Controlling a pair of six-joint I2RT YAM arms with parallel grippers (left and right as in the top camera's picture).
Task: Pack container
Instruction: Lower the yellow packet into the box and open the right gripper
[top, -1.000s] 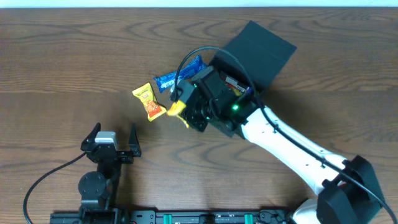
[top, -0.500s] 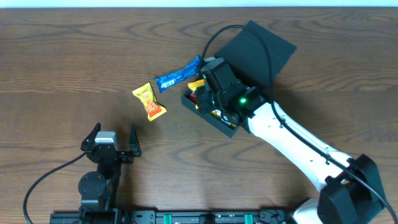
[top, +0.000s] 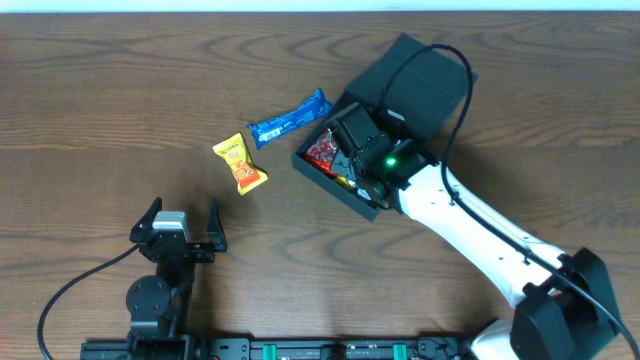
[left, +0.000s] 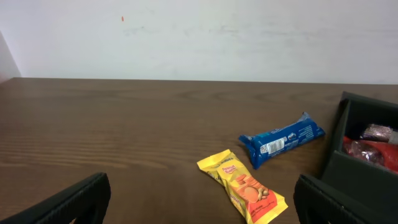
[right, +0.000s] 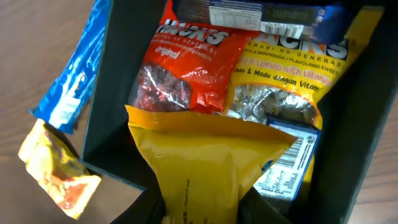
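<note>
Container (top: 335, 188) sits right of centre on the wooden table (top: 100, 100), with its flap lid (top: 425, 80) swung open toward the far edge. From overhead, the right gripper (top: 345, 155) is above the open box. A blue snack packet (top: 290, 118) and a yellow snack packet (top: 240, 163) lie on the wood just left of it, apart from each other. The left gripper (top: 182, 222) is near the front edge, well apart from everything, fingers spread wide.

Left wrist cam: both packets are on the table, and a box corner pokes in at the right.

Right wrist cam: the jaws are clamped on a plain yellow pouch (right: 199, 162) over the box, above a red Hacks bag (right: 180, 62) and a yellow Hacks bag (right: 280, 87).
</note>
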